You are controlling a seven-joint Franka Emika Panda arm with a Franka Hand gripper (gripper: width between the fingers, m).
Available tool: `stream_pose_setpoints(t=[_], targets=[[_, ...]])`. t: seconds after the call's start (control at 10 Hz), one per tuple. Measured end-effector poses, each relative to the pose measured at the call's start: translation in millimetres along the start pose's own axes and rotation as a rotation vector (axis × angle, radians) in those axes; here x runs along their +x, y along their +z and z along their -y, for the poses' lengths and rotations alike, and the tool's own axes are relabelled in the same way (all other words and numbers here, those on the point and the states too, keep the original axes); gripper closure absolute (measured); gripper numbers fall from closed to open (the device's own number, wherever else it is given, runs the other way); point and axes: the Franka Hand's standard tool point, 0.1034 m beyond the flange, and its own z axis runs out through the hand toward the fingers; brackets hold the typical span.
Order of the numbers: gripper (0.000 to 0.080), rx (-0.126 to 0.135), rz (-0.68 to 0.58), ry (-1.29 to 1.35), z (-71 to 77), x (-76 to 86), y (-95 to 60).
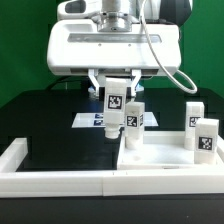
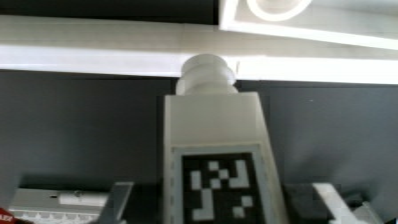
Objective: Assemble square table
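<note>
Gripper: you see the two-finger gripper clamped on a small white plastic tagged leg block, held above the table.
Held leg: in the wrist view its rounded tip points at the white frame wall.
Slab: large white plastic square slab, cut off at the exterior view's right.
Standing legs: one just beside the held leg, two farther right.
Marker board: thin flat white marker board, mostly hidden.

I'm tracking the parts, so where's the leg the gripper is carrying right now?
Exterior view, centre: the held leg hangs in the gripper above the marker board, beside another leg.
</note>
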Motion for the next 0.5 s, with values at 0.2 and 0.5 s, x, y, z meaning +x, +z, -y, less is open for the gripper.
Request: stream_pose_setpoints(t=[0.2,0.5], targets=[[0.0509,0.012,0.001,0.028,-4.9,0.8,0.5],[0.0509,0.022,0.022,0.043,-5.6,-0.6,2.1]])
